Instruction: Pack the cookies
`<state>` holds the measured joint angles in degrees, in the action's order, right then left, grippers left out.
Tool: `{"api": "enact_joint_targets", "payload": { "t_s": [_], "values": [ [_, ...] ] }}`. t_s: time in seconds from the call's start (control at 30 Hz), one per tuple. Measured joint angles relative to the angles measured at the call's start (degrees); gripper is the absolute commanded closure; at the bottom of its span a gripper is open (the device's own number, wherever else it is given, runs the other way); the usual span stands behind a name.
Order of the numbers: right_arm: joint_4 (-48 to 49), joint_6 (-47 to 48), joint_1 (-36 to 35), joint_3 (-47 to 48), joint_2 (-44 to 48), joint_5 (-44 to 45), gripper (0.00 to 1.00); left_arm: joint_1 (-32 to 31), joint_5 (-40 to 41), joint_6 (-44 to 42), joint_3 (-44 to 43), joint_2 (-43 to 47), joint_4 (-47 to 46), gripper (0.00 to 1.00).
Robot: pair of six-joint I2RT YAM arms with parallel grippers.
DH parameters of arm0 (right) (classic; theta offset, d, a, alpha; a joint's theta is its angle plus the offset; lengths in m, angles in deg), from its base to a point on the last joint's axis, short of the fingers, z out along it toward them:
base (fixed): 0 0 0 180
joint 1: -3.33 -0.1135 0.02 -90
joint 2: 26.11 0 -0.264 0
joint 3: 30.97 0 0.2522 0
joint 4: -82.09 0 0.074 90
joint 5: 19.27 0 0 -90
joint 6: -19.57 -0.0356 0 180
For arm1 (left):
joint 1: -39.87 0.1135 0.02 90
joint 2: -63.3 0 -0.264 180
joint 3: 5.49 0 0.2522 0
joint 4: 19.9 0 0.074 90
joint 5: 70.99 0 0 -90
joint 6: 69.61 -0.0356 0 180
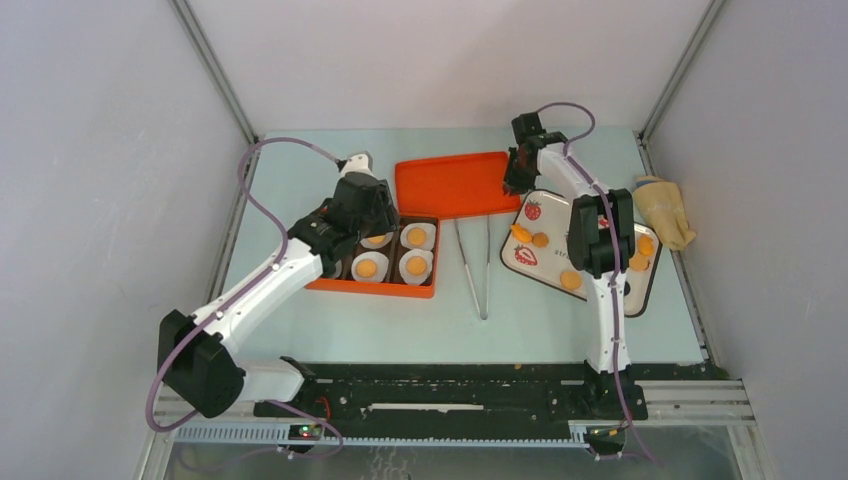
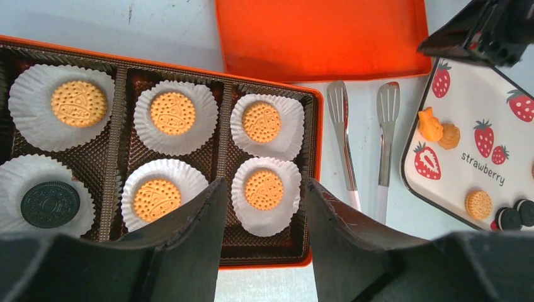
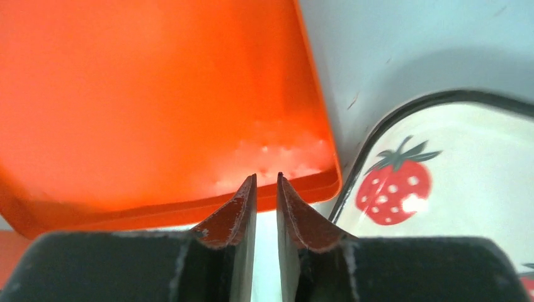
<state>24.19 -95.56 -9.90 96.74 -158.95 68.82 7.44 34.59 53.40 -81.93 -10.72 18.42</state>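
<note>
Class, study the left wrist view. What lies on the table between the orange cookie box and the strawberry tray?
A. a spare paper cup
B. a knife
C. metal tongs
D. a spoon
C: metal tongs lie between the orange cookie box and the strawberry tray, their two arms side by side.

The orange lid (image 3: 157,94) looks like smooth, glossy plastic. The tongs (image 2: 343,126) are shiny metal. The cookies (image 2: 173,113) are matt and embossed, in pleated white paper cups (image 2: 145,129) on a ribbed brown liner (image 2: 94,165). The strawberry tray (image 2: 478,100) is smooth and glossy.
</note>
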Motion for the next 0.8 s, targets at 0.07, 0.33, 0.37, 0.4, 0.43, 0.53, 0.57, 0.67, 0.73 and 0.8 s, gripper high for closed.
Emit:
{"api": "enact_joint_targets", "payload": {
  "t_s": [0.07, 0.33, 0.37, 0.4, 0.43, 0.53, 0.57, 0.67, 0.73, 0.8],
  "values": [
    [-1.46, 1.07, -0.17, 3.41, 0.04, 3.23, 0.73, 0.0, -0.09, 0.0, 0.0, 0.11, 0.0, 0.46],
    [-5.66, 3.43, 0.52, 20.37, -3.21, 10.23, 0.72, 0.0, -0.37, -0.02, 0.0, 1.29, 0.0, 0.46],
    [-5.68, 3.54, 0.68, 20.79, -3.91, 10.4, 0.72, 0.0, -0.37, -0.02, 0.0, 1.4, 0.0, 0.46],
    [-5.77, 3.72, 0.85, 20.83, -4.83, 10.43, 0.71, 0.0, -0.35, -0.02, 0.0, 1.49, 0.0, 0.46],
    [-6.05, 3.85, 0.94, 20.83, -5.86, 10.4, 0.69, 0.0, -0.35, -0.02, 0.0, 1.57, 0.0, 0.46],
    [-7.15, 4.15, 1.22, 20.76, -9.66, 10.23, 0.64, 0.0, -0.28, -0.02, 0.0, 1.62, 0.02, 0.46],
    [-7.48, 4.15, 1.25, 20.74, -10.38, 10.19, 0.63, 0.0, -0.26, -0.02, 0.0, 1.62, 0.04, 0.46],
    [-8.46, 4.28, 1.27, 20.5, -12.37, 10.16, 0.62, 0.0, -0.15, -0.04, 0.0, 1.62, 0.07, 0.46],
    [-8.96, 4.31, 1.36, 20.24, -12.7, 10.16, 0.62, 0.0, -0.13, -0.04, 0.0, 1.6, 0.09, 0.46],
    [-9.29, 4.37, 1.38, 20.22, -12.7, 10.23, 0.64, 0.0, -0.13, -0.04, 0.0, 1.6, 0.07, 0.46]
  ]
}}
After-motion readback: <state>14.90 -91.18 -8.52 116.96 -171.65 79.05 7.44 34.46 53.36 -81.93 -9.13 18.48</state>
